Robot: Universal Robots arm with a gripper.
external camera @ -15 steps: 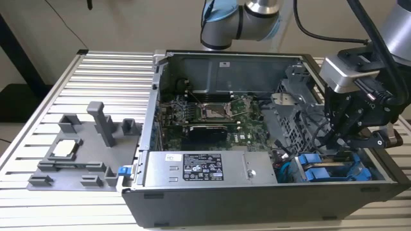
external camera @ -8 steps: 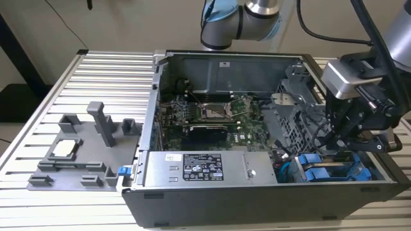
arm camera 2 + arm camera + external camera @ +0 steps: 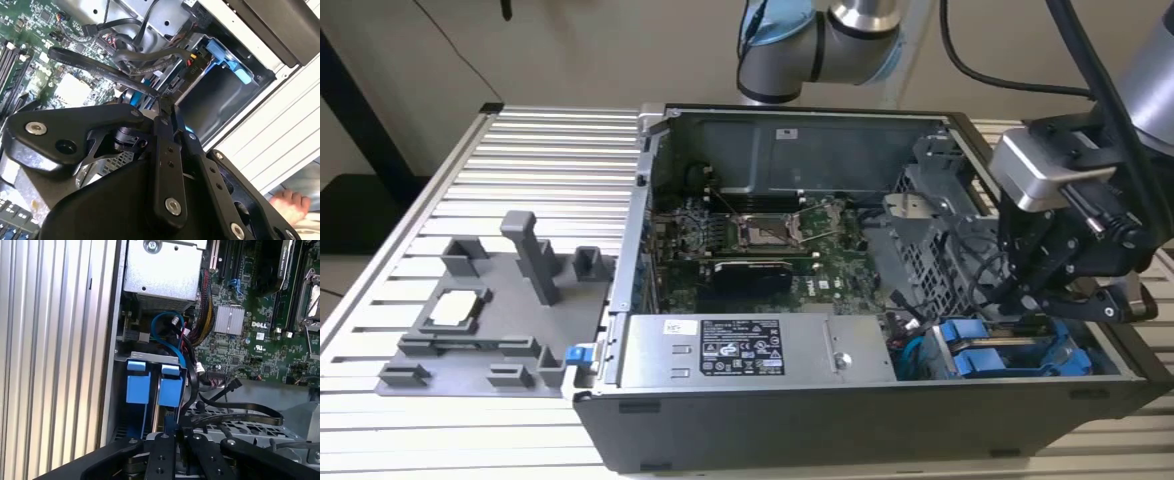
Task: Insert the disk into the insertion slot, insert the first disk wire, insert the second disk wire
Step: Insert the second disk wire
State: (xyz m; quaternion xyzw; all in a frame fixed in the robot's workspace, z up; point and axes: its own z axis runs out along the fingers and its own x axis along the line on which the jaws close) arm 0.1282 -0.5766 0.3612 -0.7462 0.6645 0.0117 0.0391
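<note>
Two blue carrier ends stand side by side in the insertion slot [image 3: 150,358] at the case's front corner, on the exterior view's right [image 3: 1101,352]. The disk [image 3: 171,388] [image 3: 997,360] is the blue-framed one right under my gripper [image 3: 176,426]; its metal body is hidden inside the bay. In the exterior view my gripper [image 3: 1037,305] hangs just above those carriers. Its black fingers [image 3: 161,131] stand close together on the end of a flat black disk wire [image 3: 100,65] that runs off over the motherboard. A blue disk wire [image 3: 161,329] loops behind the bay.
A silver power-supply box [image 3: 747,350] lies along the case's front wall, with the motherboard [image 3: 747,235] behind it. Bundled cables [image 3: 202,322] crowd the gap beside the bay. A grey fixture [image 3: 494,310] sits on the ribbed table. A hand [image 3: 291,201] shows outside the case.
</note>
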